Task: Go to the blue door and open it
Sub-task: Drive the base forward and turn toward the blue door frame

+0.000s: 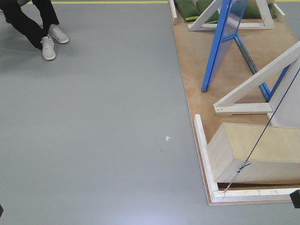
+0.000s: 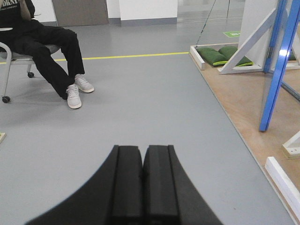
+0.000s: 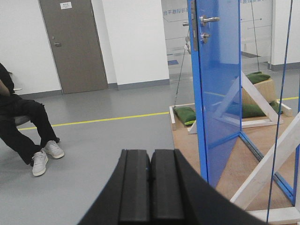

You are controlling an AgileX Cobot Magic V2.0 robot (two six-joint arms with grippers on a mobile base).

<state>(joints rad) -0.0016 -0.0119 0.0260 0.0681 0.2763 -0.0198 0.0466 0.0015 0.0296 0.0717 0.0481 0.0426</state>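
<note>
The blue door (image 3: pixel 220 93) stands upright at the right of the right wrist view, with a silver lever handle (image 3: pixel 208 19) and a round lock (image 3: pixel 204 35) near its top edge. It also shows in the front view (image 1: pixel 220 42) and in the left wrist view (image 2: pixel 280 61). It stands on a plywood platform (image 1: pixel 197 61). My left gripper (image 2: pixel 142 152) is shut and empty above the grey floor, well left of the door. My right gripper (image 3: pixel 150 157) is shut and empty, short of the door and left of its edge.
White wooden braces (image 1: pixel 255 86) prop the door frame. A wooden box (image 1: pixel 253 152) with a cord lies on the platform's near end. Green sandbags (image 2: pixel 218 55) lie at the far end. A seated person (image 2: pixel 47 51) is at the left. A grey door (image 3: pixel 72 44) is behind.
</note>
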